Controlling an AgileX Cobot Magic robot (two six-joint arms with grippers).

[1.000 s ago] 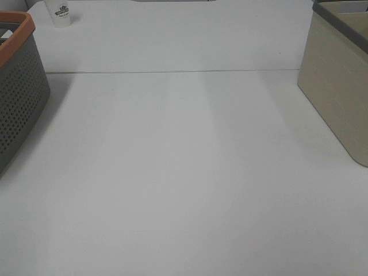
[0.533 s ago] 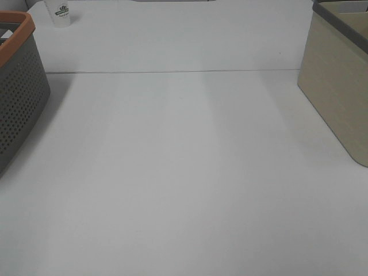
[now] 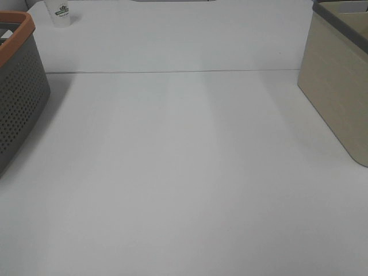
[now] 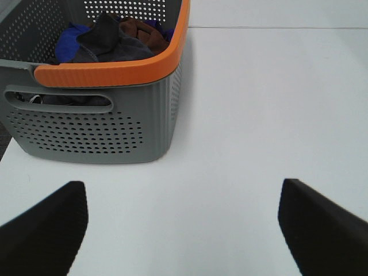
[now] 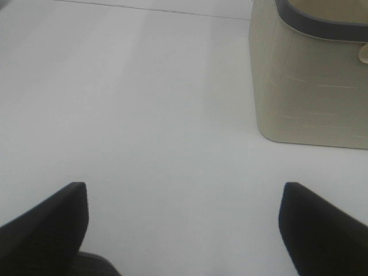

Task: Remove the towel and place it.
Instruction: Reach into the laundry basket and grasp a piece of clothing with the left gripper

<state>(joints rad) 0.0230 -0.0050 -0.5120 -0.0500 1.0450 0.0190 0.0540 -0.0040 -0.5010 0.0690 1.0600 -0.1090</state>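
Note:
The towel (image 4: 109,39), a dark charcoal-grey cloth, lies crumpled inside a grey perforated basket (image 4: 98,126) with an orange rim, among a blue cloth (image 4: 69,43) and a brown cloth (image 4: 144,31). My left gripper (image 4: 184,230) is open and empty, well above the white table, a short way in front of the basket. My right gripper (image 5: 184,230) is open and empty, facing a beige bin (image 5: 305,98). Neither gripper shows in the exterior high view, where the basket (image 3: 17,98) stands at the left edge.
The beige bin (image 3: 339,92) with a dark grey rim stands at the right edge of the table. A small white cup (image 3: 60,12) stands at the far left back. A seam (image 3: 172,72) crosses the white table (image 3: 184,172).

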